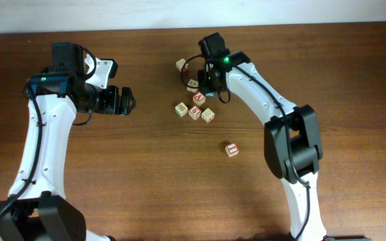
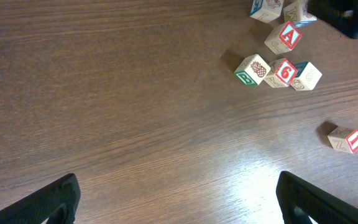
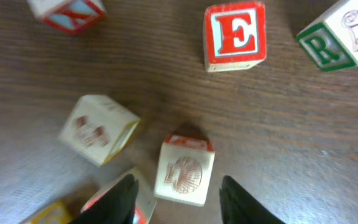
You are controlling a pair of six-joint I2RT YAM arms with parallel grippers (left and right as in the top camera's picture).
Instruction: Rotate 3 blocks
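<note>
In the right wrist view a pale block point(image 3: 185, 171) with a shell drawing and a red-edged top sits between the fingers of my right gripper point(image 3: 178, 183). The jaws are open, with a gap on the block's right side. The left fingertip point(image 3: 122, 196) overlaps a red-marked block beside it. Overhead, the right gripper point(image 1: 209, 84) hovers by the red "A" block point(image 1: 198, 98). The "I" block point(image 1: 231, 149) lies alone nearer the front. The block with a greenish-blue side point(image 2: 306, 76) ends a row of three. My left gripper point(image 1: 126, 102) is wide open and holds nothing, far left of the blocks.
The red "E" cube point(image 3: 235, 36) and the green-faced "R" cube point(image 3: 334, 34) stand just beyond the jaws. Another pale cube point(image 3: 98, 129) sits to their left. Two more cubes point(image 1: 181, 65) point(image 1: 192, 85) lie by the right wrist.
</note>
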